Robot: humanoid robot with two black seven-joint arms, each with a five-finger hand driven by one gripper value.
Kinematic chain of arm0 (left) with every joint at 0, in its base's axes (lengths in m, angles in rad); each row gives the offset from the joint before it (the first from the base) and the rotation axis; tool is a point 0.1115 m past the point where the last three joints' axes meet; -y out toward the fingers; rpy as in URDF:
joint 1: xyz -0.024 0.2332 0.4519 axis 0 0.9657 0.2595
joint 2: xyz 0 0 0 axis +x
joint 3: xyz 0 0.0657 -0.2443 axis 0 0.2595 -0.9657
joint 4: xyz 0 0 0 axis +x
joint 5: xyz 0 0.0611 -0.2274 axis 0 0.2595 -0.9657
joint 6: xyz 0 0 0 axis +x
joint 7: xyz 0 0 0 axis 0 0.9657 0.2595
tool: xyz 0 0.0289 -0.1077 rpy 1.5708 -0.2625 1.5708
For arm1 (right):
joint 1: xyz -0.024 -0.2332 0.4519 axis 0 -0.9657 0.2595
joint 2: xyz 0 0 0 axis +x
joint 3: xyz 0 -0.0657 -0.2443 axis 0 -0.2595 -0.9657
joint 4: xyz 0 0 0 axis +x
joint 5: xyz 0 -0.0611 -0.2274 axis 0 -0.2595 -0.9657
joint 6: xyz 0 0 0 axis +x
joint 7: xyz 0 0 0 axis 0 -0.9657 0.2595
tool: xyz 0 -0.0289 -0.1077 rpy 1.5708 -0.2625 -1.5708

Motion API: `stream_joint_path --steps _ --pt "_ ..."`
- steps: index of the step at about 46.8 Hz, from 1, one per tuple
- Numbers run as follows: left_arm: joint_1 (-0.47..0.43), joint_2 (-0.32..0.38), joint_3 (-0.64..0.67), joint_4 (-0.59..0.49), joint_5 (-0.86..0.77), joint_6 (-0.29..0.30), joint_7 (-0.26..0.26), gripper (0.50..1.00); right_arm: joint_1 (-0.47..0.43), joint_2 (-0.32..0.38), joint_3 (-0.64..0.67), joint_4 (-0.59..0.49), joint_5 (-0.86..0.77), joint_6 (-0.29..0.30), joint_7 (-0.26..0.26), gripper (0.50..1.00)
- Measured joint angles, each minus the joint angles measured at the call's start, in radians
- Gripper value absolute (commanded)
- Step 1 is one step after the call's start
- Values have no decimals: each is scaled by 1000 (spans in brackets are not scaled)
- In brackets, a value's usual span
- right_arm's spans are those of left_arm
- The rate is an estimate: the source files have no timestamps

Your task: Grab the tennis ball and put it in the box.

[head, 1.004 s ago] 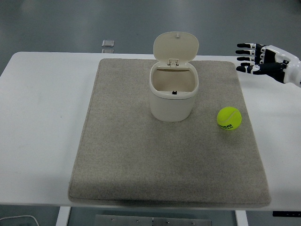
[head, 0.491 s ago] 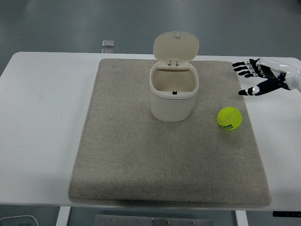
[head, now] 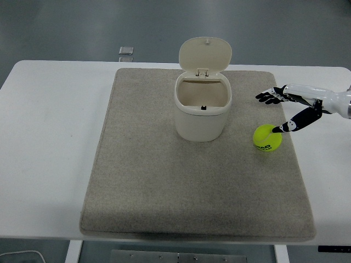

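Lower and further in than a moment ago, the right hand [head: 289, 107] now reaches over the mat's [head: 164, 186] right edge, just above the ball [head: 267, 137]. Its fingers [head: 267, 97] are spread apart and hold nothing; the thumb tip hangs at the ball's upper right, touching or nearly so, I cannot tell which. The ball sits on the mat, to the right of the bin [head: 202, 112] and apart from it. The bin's lid [head: 205, 53] stands open and upright at the back.
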Motion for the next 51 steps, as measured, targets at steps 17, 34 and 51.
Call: stream_joint_path --steps 17,34,51 --pt "0 0 0 0 0 0 0 992 -23 11 -55 25 -104 -61 2 909" --pt "0 0 0 0 0 0 0 992 -60 24 -56 26 -161 -92 16 911" --pt "0 0 0 0 0 0 0 992 -69 35 -58 26 -164 -95 16 764"
